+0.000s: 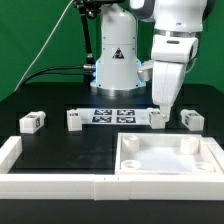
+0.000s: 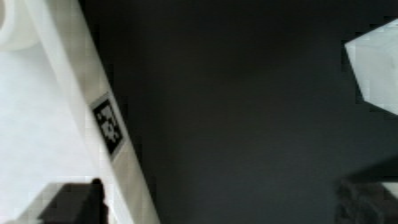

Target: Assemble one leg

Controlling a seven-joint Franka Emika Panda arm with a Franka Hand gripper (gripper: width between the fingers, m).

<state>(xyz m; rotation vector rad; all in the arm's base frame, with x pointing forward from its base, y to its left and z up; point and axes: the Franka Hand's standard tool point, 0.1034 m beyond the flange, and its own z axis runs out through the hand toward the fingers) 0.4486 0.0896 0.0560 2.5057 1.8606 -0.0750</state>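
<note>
Gripper (image 1: pixel 160 106) is down close to one leg (image 1: pixel 157 119), jaws spread wide, gripping nothing, just black table (image 2: pixel 231 120) between them.

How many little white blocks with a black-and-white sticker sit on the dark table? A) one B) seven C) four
C: the exterior view shows four legs, one and another on its left, and one and another on its right.
</note>
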